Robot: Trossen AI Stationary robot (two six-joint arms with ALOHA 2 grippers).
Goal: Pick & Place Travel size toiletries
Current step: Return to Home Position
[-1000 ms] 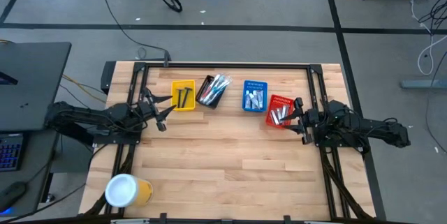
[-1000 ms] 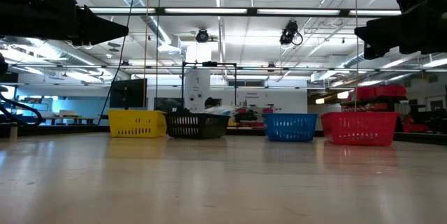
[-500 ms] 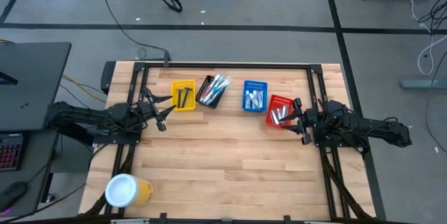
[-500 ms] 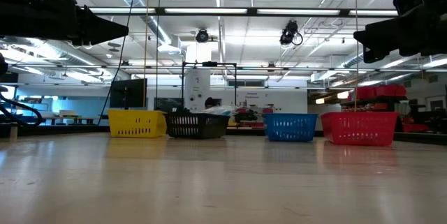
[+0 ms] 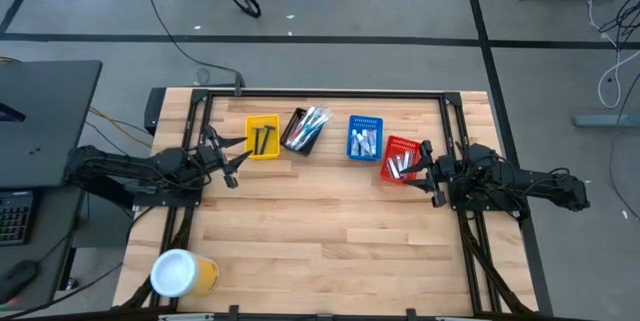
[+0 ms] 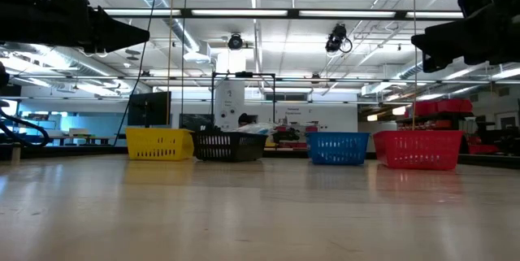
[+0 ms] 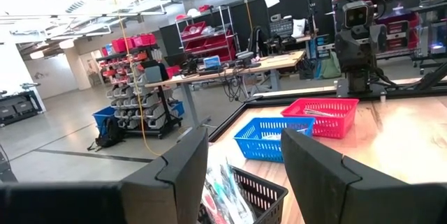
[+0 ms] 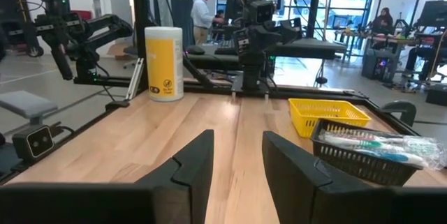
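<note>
The travel size toiletries lie sorted in four mesh baskets in a row at the table's far side. Dark razors are in the yellow basket (image 5: 262,136), toothbrushes in the black basket (image 5: 305,129), sachets and small items in the blue basket (image 5: 364,137), and white tubes in the red basket (image 5: 401,159). My left gripper (image 5: 238,161) (image 7: 244,175) hovers level by the table's left edge, just left of the yellow basket, open with nothing between its fingers. My right gripper (image 5: 425,171) (image 8: 237,158) hovers level at the right edge beside the red basket, also open with nothing between its fingers.
A big yellow cup with a white lid (image 5: 180,273) lies at the table's near left corner. The black frame rails (image 5: 320,94) run along the far and side edges. Bare wood (image 5: 330,231) spreads over the table's middle and near side.
</note>
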